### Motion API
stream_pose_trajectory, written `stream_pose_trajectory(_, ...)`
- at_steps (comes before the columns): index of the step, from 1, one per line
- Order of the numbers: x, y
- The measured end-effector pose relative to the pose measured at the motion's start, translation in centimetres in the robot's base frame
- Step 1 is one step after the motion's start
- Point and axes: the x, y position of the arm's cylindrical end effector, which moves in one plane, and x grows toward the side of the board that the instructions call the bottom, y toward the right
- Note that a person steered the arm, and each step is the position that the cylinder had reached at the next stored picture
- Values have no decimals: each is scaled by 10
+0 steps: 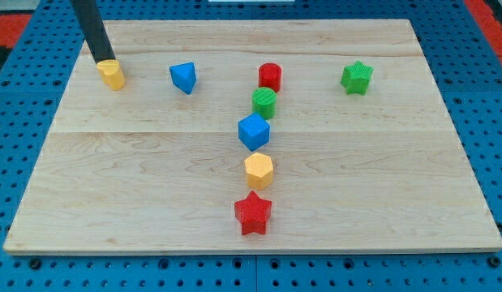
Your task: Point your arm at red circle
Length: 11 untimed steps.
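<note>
Little of the task looks done: the rod's tip (102,62) sits at the yellow block (111,74) near the desk's (413,203) upper left, well apart from the red circle (270,76) at top centre above the green circle (264,102); no hand exists.

Eight blocks sit on the wooden surface (396,162). Two are red: one red cylinder (270,76) and one red star (253,213). Two are green: one green cylinder (264,102) and one green star (357,78). Two are blue: one blue cube (254,131) and one blue triangular block (183,77). Two are yellow: one yellow hexagonal block (259,170) and one yellow block (111,74) whose shape is hard to make out. By shape that gives two stars, two cylinders, one cube, one hexagon, one triangle and one unclear. One dark rod is present, with my tip (100,62) counted once.
</note>
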Motion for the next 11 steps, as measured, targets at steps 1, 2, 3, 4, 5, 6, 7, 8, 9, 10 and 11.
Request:
stream_pose_trajectory(1,6,0)
stream_pose_trajectory(2,10,-3)
stream_pose_trajectory(3,8,-12)
stream_pose_trajectory(4,8,-15)
stream_pose_trajectory(5,-9,-12)
stream_pose_trajectory(6,-45,-12)
stream_pose_trajectory(7,-46,-13)
stream_pose_trajectory(8,-46,-13)
stream_pose_trajectory(9,-42,-13)
stream_pose_trajectory(10,-29,-13)
stream_pose_trajectory(11,-6,-4)
